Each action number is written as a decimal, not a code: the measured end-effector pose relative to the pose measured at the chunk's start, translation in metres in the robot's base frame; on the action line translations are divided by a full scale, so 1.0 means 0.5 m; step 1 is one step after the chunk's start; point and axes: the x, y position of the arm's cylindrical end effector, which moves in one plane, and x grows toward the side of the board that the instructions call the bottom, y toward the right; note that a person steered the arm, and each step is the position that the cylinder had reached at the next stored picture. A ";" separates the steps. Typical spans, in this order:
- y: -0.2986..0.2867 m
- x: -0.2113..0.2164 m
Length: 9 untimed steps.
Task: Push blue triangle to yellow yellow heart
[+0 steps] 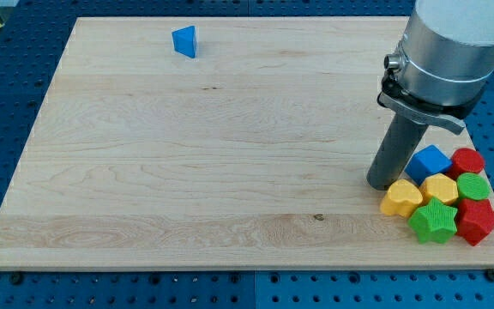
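Approach step not begun: my tip (382, 184) sits beside yellow heart (400, 198) at the desk (187, 172) lower right, no gripper fitted, blue triangle (185, 41) far off top-left, so next move is crossing behind it

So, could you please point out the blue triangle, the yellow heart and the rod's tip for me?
blue triangle (184, 41), camera view, middle of its visible face.
yellow heart (400, 198), camera view, its top face.
my tip (381, 184), camera view, the rod's very end, just left of the yellow heart's top.
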 end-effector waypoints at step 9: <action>-0.676 -0.546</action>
